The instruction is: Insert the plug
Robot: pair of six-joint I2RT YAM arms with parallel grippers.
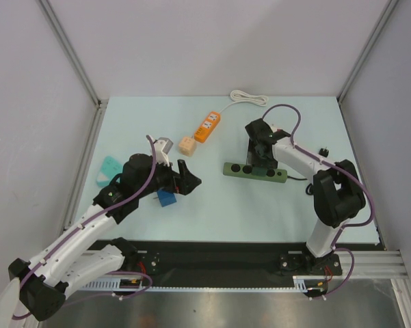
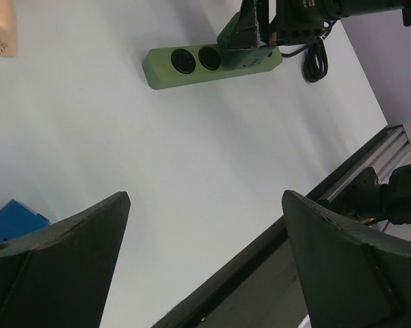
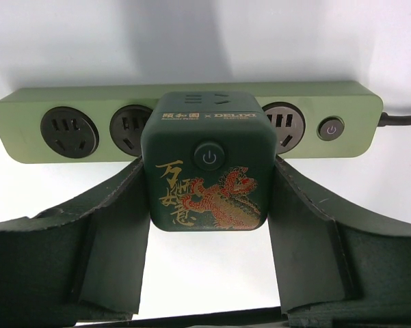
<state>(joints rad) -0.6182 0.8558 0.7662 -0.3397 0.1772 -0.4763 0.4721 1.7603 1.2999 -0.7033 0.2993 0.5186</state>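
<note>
Plug at the strip, insertion step in hand.
Near left, the left jaws hang apart and empty above the surface (image 1: 212, 219). Farther right, the right jaws are clamped on the plug (image 3: 206, 164), held at the third socket of the strip (image 3: 17, 126). I cannot tell whether it is seated. Next, likely: press squarely in, then release.

Power strip (image 1: 255, 171) lies right of centre on the table (image 1: 212, 219), lengthwise left to right. Cube plug (image 3: 205, 160) sits over its middle, between the right gripper (image 3: 205, 181) fingers. Second strip (image 1: 207, 126) lies far of centre, coiled cable (image 1: 249, 98) behind it, small cube (image 1: 187, 145) just near-left of it. Block (image 1: 167, 197) lies near left
</note>
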